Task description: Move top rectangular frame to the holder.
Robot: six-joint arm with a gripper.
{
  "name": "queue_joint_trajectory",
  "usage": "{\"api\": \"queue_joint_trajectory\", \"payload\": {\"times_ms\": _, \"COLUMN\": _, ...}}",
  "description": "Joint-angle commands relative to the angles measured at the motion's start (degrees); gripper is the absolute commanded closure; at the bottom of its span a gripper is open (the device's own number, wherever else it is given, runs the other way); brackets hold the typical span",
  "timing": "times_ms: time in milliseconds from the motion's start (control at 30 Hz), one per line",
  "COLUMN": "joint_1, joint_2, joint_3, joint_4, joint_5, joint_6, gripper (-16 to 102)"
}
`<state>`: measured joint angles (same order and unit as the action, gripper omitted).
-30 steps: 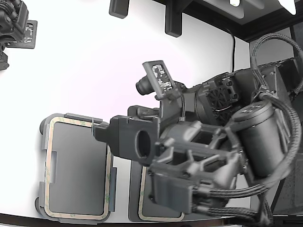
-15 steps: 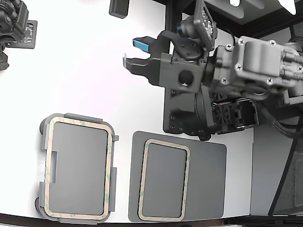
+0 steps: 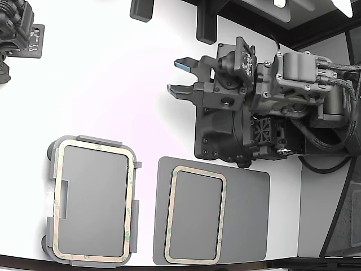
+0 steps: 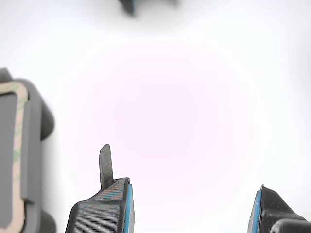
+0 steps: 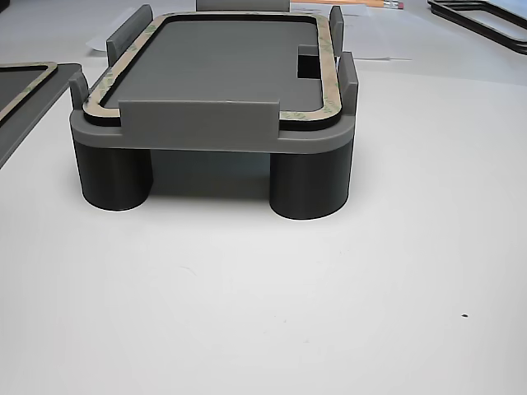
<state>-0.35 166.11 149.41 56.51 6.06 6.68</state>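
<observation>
White counter (image 3: 113,84) is filling the exterior view, brightly lit. Toward the exterior view's left, the light grey holder (image 3: 52,169) is carrying a tan frame (image 3: 131,186) seated inside its raised tabs. Just beside it, toward the exterior view's right, a darker flat plate (image 3: 248,214) is carrying a second, smaller frame (image 3: 223,214). The gripper (image 3: 179,76) is hovering well apart from both, over bare counter, its fingers (image 3: 177,88) spread and gripping nothing.

From the wrist view, the two blue-lined fingers (image 4: 104,208) are standing wide apart above the counter, with a corner of the holder (image 4: 36,116) at the edge.

From the other view, the frame (image 5: 328,74) is lying flat on the holder (image 5: 206,132), level within the tabs.

Judging by this, placement looks finished; the next move probably calls only for clearing away.
</observation>
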Motion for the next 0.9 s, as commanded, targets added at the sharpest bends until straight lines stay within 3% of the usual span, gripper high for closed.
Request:
{"api": "queue_joint_trajectory", "payload": {"times_ms": 0, "joint_1": -1.1, "joint_2": 3.2, "joint_3": 1.4, "joint_4": -0.1, "joint_5": -1.2, "joint_6": -0.4, "gripper": -14}}
{"api": "queue_joint_trajectory", "payload": {"times_ms": 133, "joint_1": -1.1, "joint_2": 1.6, "joint_3": 1.3, "joint_4": -1.3, "joint_5": -3.7, "joint_6": -2.2, "gripper": -14}}
{"api": "queue_joint_trajectory", "payload": {"times_ms": 333, "joint_1": -1.1, "joint_2": 2.8, "joint_3": 1.7, "joint_4": -1.0, "joint_5": 0.4, "joint_6": 0.4, "gripper": -14}}
{"api": "queue_joint_trajectory", "payload": {"times_ms": 867, "joint_1": -1.1, "joint_2": 3.2, "joint_3": 1.7, "joint_4": -0.9, "joint_5": 0.6, "joint_6": 0.4, "gripper": -14}}
